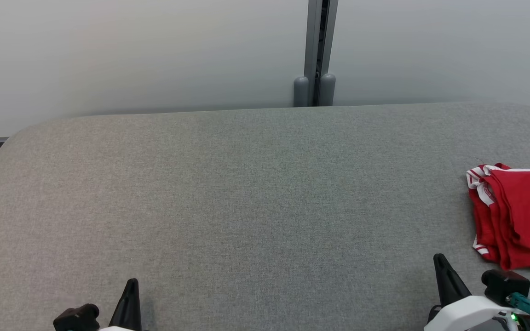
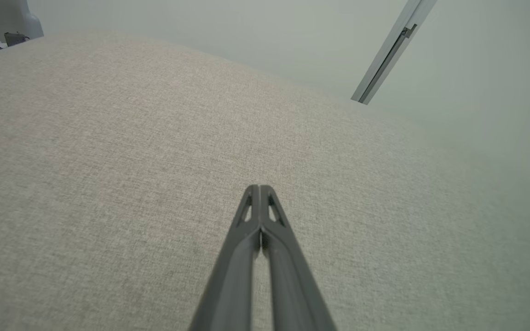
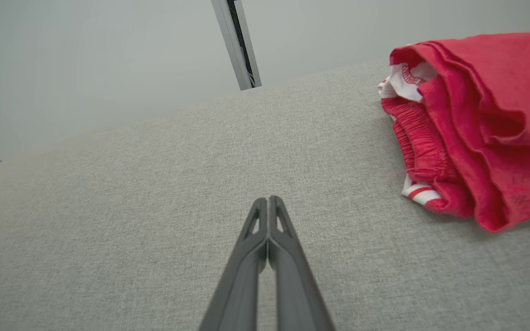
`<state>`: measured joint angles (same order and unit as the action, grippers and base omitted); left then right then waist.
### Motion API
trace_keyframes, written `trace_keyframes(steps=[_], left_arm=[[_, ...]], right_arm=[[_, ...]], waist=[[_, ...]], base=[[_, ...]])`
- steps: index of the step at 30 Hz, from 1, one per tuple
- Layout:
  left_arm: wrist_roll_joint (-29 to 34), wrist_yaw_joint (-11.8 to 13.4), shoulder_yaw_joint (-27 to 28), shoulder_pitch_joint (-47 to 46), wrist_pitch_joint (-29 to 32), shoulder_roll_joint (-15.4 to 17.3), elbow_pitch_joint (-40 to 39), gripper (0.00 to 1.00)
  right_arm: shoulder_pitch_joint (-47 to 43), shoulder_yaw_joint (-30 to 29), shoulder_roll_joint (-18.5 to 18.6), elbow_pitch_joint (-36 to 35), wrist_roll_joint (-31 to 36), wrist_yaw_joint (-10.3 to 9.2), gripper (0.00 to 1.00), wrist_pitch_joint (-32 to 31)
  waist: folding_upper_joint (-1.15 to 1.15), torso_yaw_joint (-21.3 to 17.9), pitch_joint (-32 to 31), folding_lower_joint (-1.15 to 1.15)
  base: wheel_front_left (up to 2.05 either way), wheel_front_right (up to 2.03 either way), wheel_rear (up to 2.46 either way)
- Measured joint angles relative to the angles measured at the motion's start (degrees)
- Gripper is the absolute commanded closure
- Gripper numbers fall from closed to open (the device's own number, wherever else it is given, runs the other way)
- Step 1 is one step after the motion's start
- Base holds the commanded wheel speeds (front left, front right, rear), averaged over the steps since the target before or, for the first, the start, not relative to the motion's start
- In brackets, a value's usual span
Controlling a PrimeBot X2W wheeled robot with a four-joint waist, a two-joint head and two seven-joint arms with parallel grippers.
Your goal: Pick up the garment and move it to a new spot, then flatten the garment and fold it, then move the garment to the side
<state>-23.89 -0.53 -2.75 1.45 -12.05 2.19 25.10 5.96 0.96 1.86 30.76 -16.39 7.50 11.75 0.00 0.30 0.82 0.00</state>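
Head view: folded red garment with white trim (image 1: 518, 216) lies at the grey fabric desk's (image 1: 246, 207) right edge; both tools (image 1: 440, 259) (image 1: 131, 284) pinched closed, empty. Task looks finished; next, nothing.

- The left gripper (image 1: 130, 287) is sitting at the near edge of the surface, toward its left corner, its dark fingers pressed together and pointing away from the robot.
- In the left wrist view the two fingers (image 2: 252, 216) are meeting at their tips, holding nothing.
- The right gripper (image 1: 440, 263) is hovering at the near edge toward the right corner, jaws closed and empty.
- Its white wrist housing (image 1: 474, 312) is showing a green light.
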Motion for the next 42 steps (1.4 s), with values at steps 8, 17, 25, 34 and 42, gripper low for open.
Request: trace_keyframes(steps=[8,17,25,34,42], left_arm=[[-7.64,-0.81,0.85,-0.62,1.96,0.03,-1.31,1.00],[-15.48,-1.67,1.90,-1.03,4.01,0.08,-2.55,1.00],[-21.80,-2.29,2.74,-1.93,5.61,0.12,-3.61,1.00],[-28.17,-2.93,3.65,-2.84,7.51,0.16,-4.54,1.00],[-32.87,-3.38,4.27,-3.13,8.73,0.20,-5.32,1.00]], right_arm=[[-0.01,-0.52,0.03,-2.09,-8.53,-0.01,1.00,-1.75],[-0.02,-1.31,0.10,-3.99,-17.15,-0.01,1.00,-3.79],[-0.02,-2.14,0.15,-5.53,-24.14,-0.01,1.00,-5.49],[-0.02,-2.74,0.22,-6.97,-31.28,-0.01,1.00,-7.22],[-0.02,-3.36,0.26,-8.08,-36.46,-0.01,1.00,-8.44]], waist=[[0.00,-0.02,-0.04,0.00],[0.00,-0.04,-0.09,0.00],[0.00,-0.06,-0.14,0.00],[0.00,-0.09,-0.19,0.00],[0.00,-0.11,-0.22,0.00]], base=[[0.00,0.00,0.00],[0.00,0.00,0.00],[0.00,0.00,0.00],[0.00,0.00,0.00],[0.00,0.00,0.00]])
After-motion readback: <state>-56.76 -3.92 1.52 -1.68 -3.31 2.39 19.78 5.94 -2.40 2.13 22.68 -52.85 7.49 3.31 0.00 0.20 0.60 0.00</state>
